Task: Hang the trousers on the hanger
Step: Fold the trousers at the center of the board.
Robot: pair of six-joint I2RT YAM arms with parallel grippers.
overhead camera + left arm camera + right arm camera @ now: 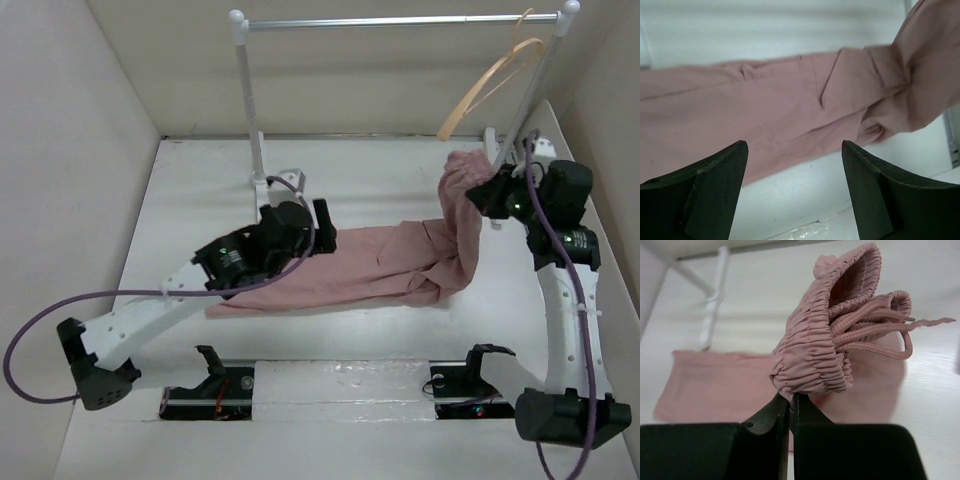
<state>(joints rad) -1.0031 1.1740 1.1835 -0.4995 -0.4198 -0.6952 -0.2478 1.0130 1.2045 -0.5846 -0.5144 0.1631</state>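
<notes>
Pink trousers (pixel 380 265) could easily slip loose here: the right gripper (pixel 790 400) is pinching just a thin bit of gathered waistband, and the long legs drag on the table (pixel 200 190). On the near side, the legs lie flat just in front of the left gripper (pixel 795 150), whose jaws are apart and holding nothing. Further back, the clamped waistband hangs near the hanger (pixel 495 80) on the rail (pixel 400 20).
</notes>
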